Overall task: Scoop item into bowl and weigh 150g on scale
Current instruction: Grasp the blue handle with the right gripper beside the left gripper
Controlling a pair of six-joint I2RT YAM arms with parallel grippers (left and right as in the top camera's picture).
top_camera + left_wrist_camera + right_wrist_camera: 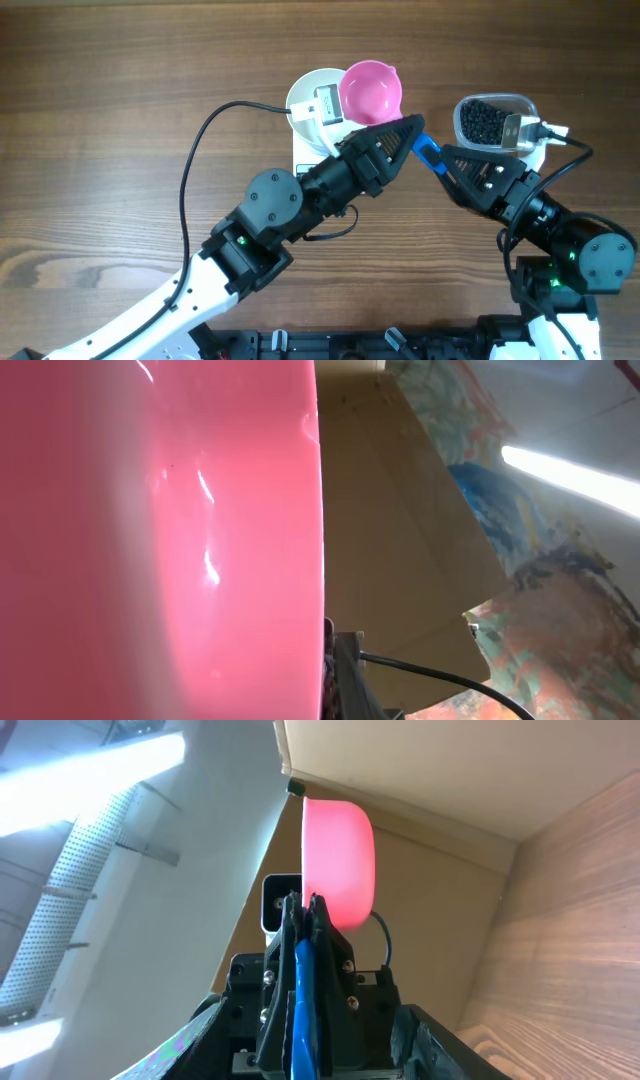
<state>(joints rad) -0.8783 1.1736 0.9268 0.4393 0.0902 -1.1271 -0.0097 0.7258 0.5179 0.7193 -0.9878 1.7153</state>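
Observation:
My left gripper (pixel 408 130) is shut on the blue handle (pixel 428 152) of a pink scoop (pixel 370 90). It holds the scoop above the white bowl (pixel 303 95), which rests on the white scale (pixel 305 155). The scoop's pink wall (pixel 150 540) fills the left half of the left wrist view, and I cannot see inside it. My right gripper (pixel 447 160) meets the handle's free end. In the right wrist view its jaws stand apart on either side of the left gripper's fingers (pixel 330 950) and the blue handle (pixel 305 1005). The item, small black beans (pixel 482 122), lies in a clear tub (pixel 462 112).
The tub sits right behind my right wrist. A black cable (pixel 200 150) loops from the left arm across the table toward the bowl. Bare wooden table (pixel 120 80) spreads to the left and along the back.

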